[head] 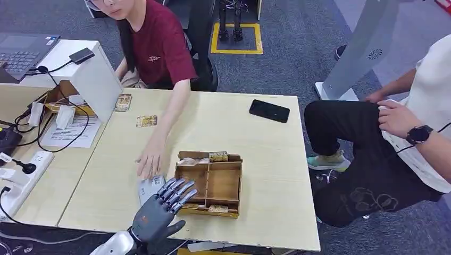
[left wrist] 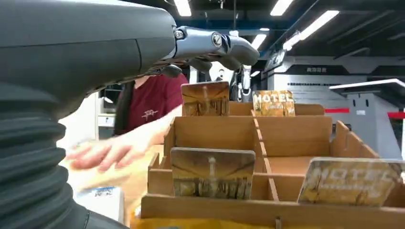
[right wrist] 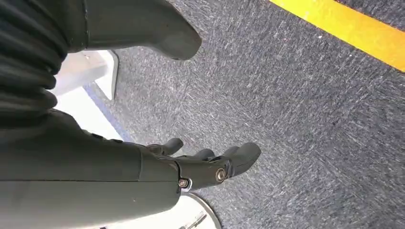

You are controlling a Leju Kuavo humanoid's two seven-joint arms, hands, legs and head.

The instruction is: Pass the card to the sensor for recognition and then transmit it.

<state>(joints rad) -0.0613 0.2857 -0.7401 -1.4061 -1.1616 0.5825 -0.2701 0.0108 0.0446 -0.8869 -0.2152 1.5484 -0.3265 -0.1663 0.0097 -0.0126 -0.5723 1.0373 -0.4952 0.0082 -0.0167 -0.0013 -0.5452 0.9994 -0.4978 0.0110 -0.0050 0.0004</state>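
Observation:
A wooden card box (head: pixel 222 183) with compartments sits near the table's front edge, and several yellow hotel cards stand in its slots (left wrist: pixel 212 172). My left hand (head: pixel 159 208) hovers at the box's near left corner with its fingers (left wrist: pixel 224 45) spread, holding nothing. A white device (head: pixel 149 186) lies on the table just left of the box, partly under a person's hand (head: pixel 150 159). My right hand (right wrist: pixel 205 164) hangs over grey carpet with nothing in it, thumb and fingers apart. A white stand with a small black reader (head: pixel 81 55) on top is at the far left.
A person in a red shirt sits behind the table, and another sits at the right. Two loose cards (head: pixel 146 121) lie at the table's back left and a black phone (head: pixel 269 110) at the back right. Laptop, cables and a power strip (head: pixel 26 170) crowd the left desk.

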